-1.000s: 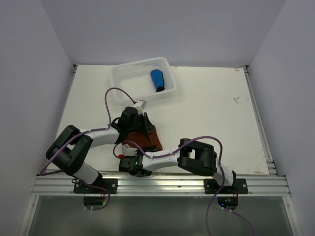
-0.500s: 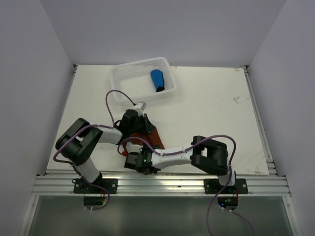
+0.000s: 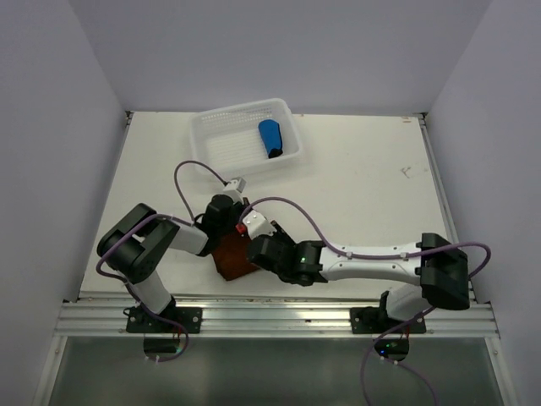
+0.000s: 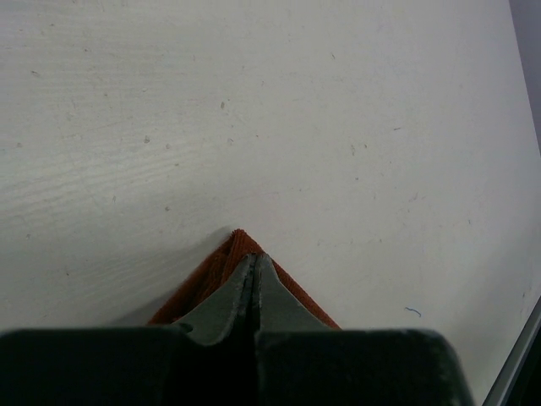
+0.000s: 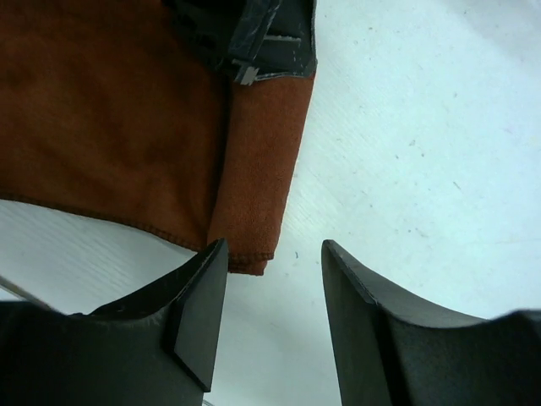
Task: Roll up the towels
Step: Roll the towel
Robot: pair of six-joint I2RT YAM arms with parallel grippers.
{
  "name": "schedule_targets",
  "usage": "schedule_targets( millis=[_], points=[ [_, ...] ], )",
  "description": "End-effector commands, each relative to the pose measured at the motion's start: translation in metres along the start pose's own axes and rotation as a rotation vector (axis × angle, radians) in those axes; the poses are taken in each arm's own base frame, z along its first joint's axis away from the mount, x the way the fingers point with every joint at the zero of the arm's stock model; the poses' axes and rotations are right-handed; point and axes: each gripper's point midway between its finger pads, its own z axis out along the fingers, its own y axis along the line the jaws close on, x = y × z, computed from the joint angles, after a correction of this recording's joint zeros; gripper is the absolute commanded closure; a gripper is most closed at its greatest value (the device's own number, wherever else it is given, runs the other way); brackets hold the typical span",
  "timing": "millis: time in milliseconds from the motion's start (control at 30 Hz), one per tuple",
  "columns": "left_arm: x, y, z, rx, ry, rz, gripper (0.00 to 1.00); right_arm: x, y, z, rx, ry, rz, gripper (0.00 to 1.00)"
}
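Between the closed tips of the left end effector (image 4: 254,260) is a corner of the rust-brown towel (image 4: 211,275), and just beside it the right end effector (image 5: 272,247) stands parted and empty.

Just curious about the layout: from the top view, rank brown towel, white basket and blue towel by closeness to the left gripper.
1. Rust-brown towel, pinched in the left gripper.
2. White basket, farther back.
3. Blue towel, inside the basket's right end.

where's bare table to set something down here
Bare: the table between the white basket, the right edge and the right arm; also the far-left strip beside the basket. Crowded: front centre, where both arms meet at the rust-brown towel.
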Motion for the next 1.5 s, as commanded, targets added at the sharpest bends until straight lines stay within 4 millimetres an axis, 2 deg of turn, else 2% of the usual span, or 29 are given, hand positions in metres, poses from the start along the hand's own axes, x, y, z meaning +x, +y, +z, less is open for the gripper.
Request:
schedule_targets(
  millis=[0, 33, 100, 133, 167, 300, 333, 400, 800, 933, 1167, 1267, 1367, 1467],
  points=[
    [0.022, 0.031, -0.005, -0.105, 0.041, -0.005, 1.00, -0.021, 0.002, -0.003, -0.128, -0.077, 0.250, 0.48],
    [0.022, 0.031, -0.006, -0.104, 0.039, -0.006, 1.00, -0.015, -0.005, 0.002, -0.174, -0.060, 0.312, 0.47],
    [0.024, 0.032, -0.008, -0.104, 0.039, -0.009, 1.00, -0.025, -0.005, 0.007, -0.252, -0.083, 0.430, 0.47],
    [0.023, 0.031, -0.008, -0.102, 0.035, -0.010, 1.00, -0.019, -0.009, 0.013, -0.293, -0.062, 0.472, 0.47],
    [0.024, 0.032, -0.009, -0.107, 0.035, -0.009, 1.00, -0.026, -0.010, 0.016, -0.320, -0.085, 0.517, 0.47],
    [0.024, 0.034, -0.013, -0.116, 0.032, -0.004, 1.00, -0.030, -0.013, 0.028, -0.411, -0.067, 0.678, 0.47],
    [0.024, 0.034, -0.013, -0.117, 0.034, -0.004, 1.00, -0.039, -0.009, 0.027, -0.455, -0.090, 0.700, 0.47],
    [0.023, 0.035, -0.015, -0.120, 0.029, -0.003, 1.00, -0.037, -0.003, 0.031, -0.478, -0.070, 0.726, 0.46],
    [0.024, 0.037, -0.023, -0.136, 0.018, 0.003, 1.00, 0.017, 0.004, 0.065, -0.371, 0.077, 0.719, 0.45],
    [0.026, 0.039, -0.026, -0.140, 0.019, 0.002, 1.00, 0.030, 0.009, 0.071, -0.365, 0.120, 0.703, 0.44],
    [0.026, 0.045, -0.030, -0.173, 0.007, -0.006, 1.00, 0.039, 0.025, 0.076, -0.414, 0.159, 0.714, 0.44],
    [0.028, 0.052, -0.034, -0.211, 0.000, -0.027, 1.00, 0.042, 0.027, 0.077, -0.425, 0.162, 0.708, 0.47],
    [0.029, 0.054, -0.036, -0.222, -0.005, -0.048, 1.00, 0.044, 0.028, 0.078, -0.426, 0.161, 0.696, 0.55],
    [0.029, 0.053, -0.035, -0.221, -0.008, -0.063, 1.00, 0.041, 0.033, 0.074, -0.469, 0.154, 0.682, 0.72]
  ],
)
